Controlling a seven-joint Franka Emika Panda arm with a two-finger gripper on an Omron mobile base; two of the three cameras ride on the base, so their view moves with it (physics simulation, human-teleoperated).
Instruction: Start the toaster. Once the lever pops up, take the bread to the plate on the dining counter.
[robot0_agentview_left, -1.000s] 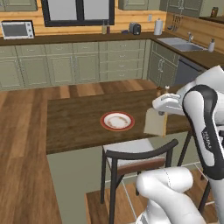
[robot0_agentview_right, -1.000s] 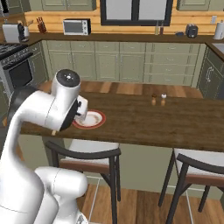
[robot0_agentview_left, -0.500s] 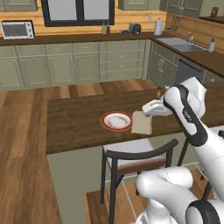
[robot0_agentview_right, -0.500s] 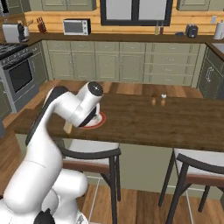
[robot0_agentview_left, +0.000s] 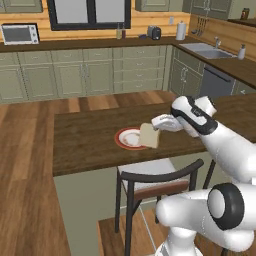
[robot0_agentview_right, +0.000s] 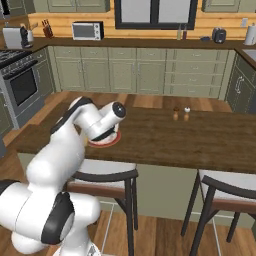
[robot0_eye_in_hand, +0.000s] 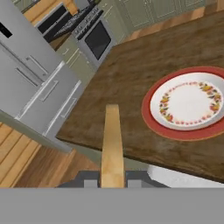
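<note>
1 plate (robot0_agentview_left: 131, 138) sits bare on the dining counter (robot0_agentview_left: 85, 140); tool (robot0_agentview_left: 156, 123) grips the bread (robot0_agentview_left: 149, 135) edgewise beside it.

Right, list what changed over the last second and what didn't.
The gripper, shut on the bread, swung left across the dining counter in the left base view, carrying the slice from a short way right of the plate up to it. The bread now hangs upright at the plate's right edge. The plate, the grip on the slice and the base cameras stayed as they were.
</note>
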